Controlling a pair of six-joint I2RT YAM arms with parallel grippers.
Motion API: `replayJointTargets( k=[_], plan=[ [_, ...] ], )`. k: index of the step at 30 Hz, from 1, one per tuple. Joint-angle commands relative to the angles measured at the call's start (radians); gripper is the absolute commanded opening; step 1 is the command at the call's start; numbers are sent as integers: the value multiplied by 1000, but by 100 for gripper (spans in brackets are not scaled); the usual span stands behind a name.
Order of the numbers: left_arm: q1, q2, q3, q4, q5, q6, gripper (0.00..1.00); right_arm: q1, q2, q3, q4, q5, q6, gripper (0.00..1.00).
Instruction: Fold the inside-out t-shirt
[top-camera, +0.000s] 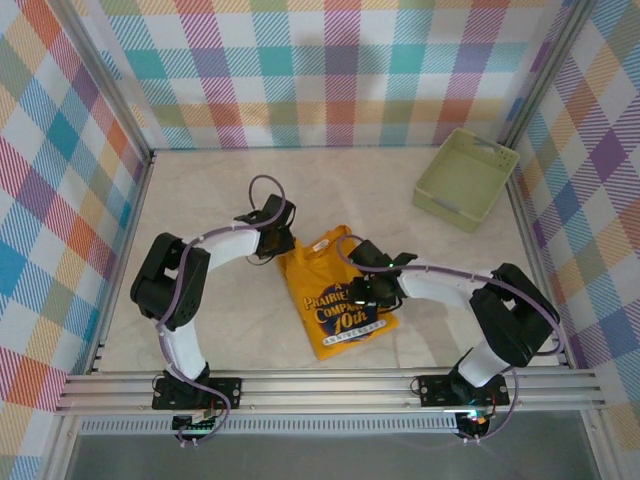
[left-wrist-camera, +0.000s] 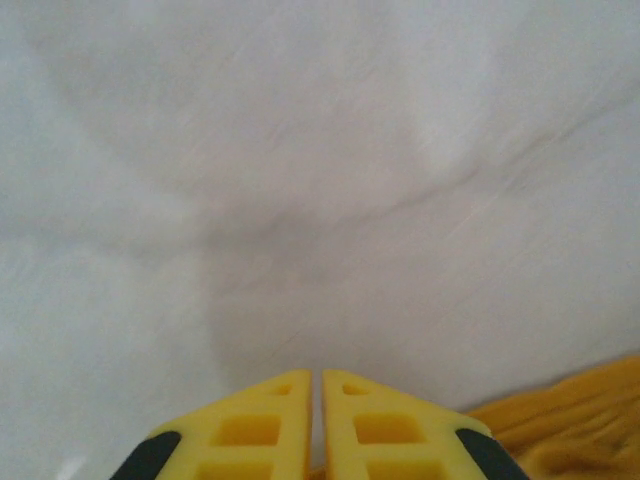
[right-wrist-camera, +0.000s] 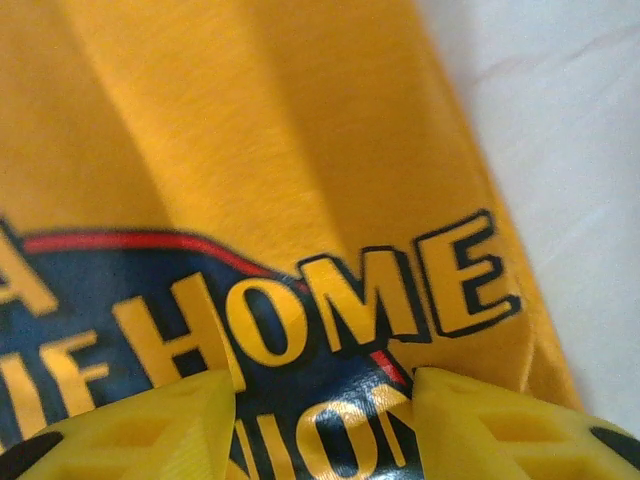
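Mustard-orange t-shirt (top-camera: 335, 300) lies folded into narrow bundle at table (top-camera: 220, 190) centre, dark blue print facing up. Pale green basket (top-camera: 448, 208) sits at far right, well apart. Left end effector (top-camera: 275, 245) at shirt's far-left corner, fingers (left-wrist-camera: 270, 420) pressed together, closed; shirt edge just beside it, grip on cloth not discernible. Right end effector (top-camera: 362, 290) over print, jaws apart, open, lettering "HOME" between them.
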Motion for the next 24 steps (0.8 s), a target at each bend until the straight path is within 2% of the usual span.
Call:
replayJointTargets(
  k=[1,2,4,7,11,13,16,22,24],
  plan=[
    [10,29,82,-44,6,34,8,63,-24,8,12,-42,102,50],
    [9,11,75,-45,8,34,9,72,-32,21,3,-25,100,50],
    [4,-44,38,-57,-25,25,19,73,-53,56,-31,24,69,54],
    [1,-146,-46,-61,-32,16,27,49,-81,116,-60,121,-19,58],
    [-4,-266,-172,8,49,12,38,-53,-47,186,-8,72,-137,58],
    [-4,-288,-212,83,119,3,38,-96,-1,229,14,42,-178,59],
    [-5,-277,-249,179,194,-6,50,-154,76,290,48,7,-229,60],
    [-1,-120,-179,183,205,-6,51,-222,258,438,26,-9,-315,67],
    [5,-89,-164,164,180,-17,46,-229,314,479,17,-10,-330,69]
  ],
)
